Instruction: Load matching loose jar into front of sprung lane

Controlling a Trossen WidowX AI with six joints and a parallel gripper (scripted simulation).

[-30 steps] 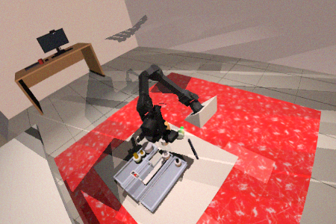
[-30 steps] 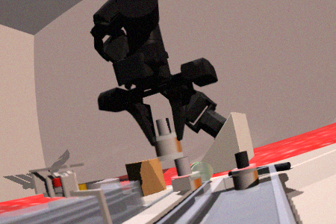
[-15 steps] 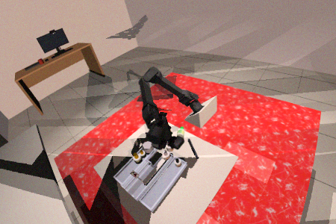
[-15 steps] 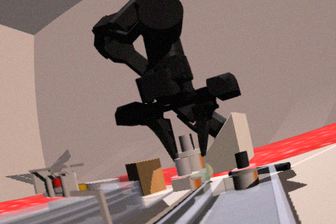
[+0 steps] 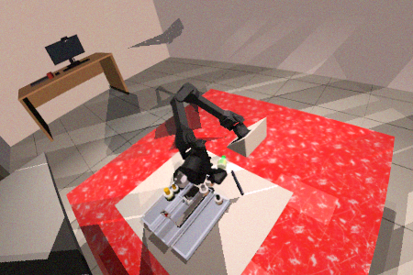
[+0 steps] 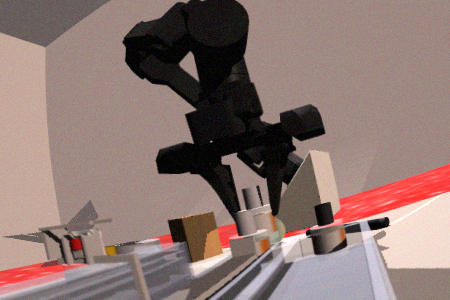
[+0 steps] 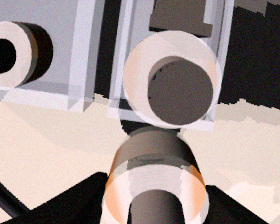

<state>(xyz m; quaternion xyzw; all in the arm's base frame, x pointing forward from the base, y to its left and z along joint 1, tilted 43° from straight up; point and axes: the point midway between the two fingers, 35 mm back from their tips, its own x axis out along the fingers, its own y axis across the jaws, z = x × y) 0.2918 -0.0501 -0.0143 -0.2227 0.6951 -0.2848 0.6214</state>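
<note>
My gripper (image 6: 256, 212) (image 7: 155, 189) is shut on a white jar with an orange-marked label and grey cap (image 6: 264, 218) (image 7: 153, 175). The held jar is upright or nearly so, just outside the front end of the sprung lane and higher than the jar in it. The matching lane jar (image 5: 203, 189) (image 6: 248, 245) (image 7: 136, 75) stands at the lane's front, with the dark pusher plate (image 7: 180, 17) right behind it. In the wrist view the held jar's far end is close to the lane's front edge; whether they touch is hidden. The low front stop is mostly hidden.
A black-capped jar (image 5: 218, 200) (image 6: 329, 240) (image 7: 23, 52) stands in the neighbouring lane. Yellow-capped jars (image 5: 168, 193) stand across the tray. A brown block (image 6: 202, 237), a green bottle (image 5: 222, 162), a black pen (image 5: 237, 182) (image 6: 372, 223) and a pale block (image 5: 253, 139) (image 6: 312, 192) are around.
</note>
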